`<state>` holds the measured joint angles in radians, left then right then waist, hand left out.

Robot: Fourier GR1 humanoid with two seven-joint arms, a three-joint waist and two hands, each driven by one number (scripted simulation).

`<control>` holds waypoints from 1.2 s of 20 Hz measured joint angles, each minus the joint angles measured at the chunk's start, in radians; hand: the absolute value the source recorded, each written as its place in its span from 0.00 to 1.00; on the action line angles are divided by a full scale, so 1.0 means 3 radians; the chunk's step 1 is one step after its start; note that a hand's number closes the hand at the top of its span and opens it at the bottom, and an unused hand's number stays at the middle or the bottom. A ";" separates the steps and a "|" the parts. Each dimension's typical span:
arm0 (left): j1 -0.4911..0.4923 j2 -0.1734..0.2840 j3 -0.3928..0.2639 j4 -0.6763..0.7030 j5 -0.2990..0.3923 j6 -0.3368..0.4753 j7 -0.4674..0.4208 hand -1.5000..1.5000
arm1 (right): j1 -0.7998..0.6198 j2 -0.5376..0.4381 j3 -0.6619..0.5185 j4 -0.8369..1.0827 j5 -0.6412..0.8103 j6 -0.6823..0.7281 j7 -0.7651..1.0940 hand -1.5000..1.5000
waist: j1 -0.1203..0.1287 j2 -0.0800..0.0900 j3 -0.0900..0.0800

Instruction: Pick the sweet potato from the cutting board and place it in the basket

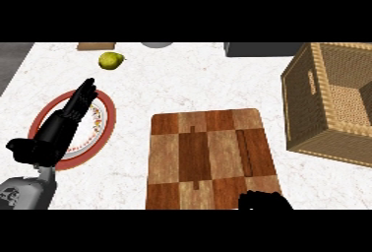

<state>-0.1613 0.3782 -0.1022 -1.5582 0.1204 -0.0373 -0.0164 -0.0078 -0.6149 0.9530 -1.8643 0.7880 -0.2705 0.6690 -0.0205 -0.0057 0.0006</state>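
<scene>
No text, label, brand, number or sign can be read anywhere here. The only marking is a band of small red and orange pattern around the inner rim of the plate, partly hidden under the left hand; it forms no letters or digits that can be made out. The wooden cutting board to the right of that hand and the woven basket farther right carry no writing.
</scene>
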 measured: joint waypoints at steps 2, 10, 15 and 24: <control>0.0007 -0.0007 0.0006 0.0019 0.0006 -0.0022 -0.0019 0.50 | 0.0157 -0.0085 -0.0067 -0.0261 -0.0128 -0.0185 -0.0132 1.00 | -0.0008 0.0003 0.0000; 0.0048 0.0024 0.0053 -0.0048 0.0008 -0.0058 0.0005 0.50 | 0.0669 -0.0280 -0.0310 -0.1466 -0.0255 -0.0902 -0.0461 1.00 | -0.0033 -0.0010 0.0000; 0.0055 -0.0016 0.0056 -0.0049 -0.0035 -0.0036 -0.0002 0.50 | 0.0884 -0.0481 -0.0552 -0.1612 -0.0261 -0.1181 -0.0538 1.00 | -0.0036 -0.0007 -0.0003; 0.0044 -0.0054 0.0061 -0.0069 -0.0071 -0.0062 0.0029 0.50 | 0.0849 -0.0841 -0.1314 -0.1669 -0.0319 -0.1180 -0.0218 1.00 | -0.0003 0.0004 -0.0006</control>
<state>-0.1482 0.3621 -0.0838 -1.5790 0.0992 -0.0559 -0.0076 0.2468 -0.8673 0.5586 -2.3648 0.6923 -0.6245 0.6035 -0.0214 -0.0044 -0.0013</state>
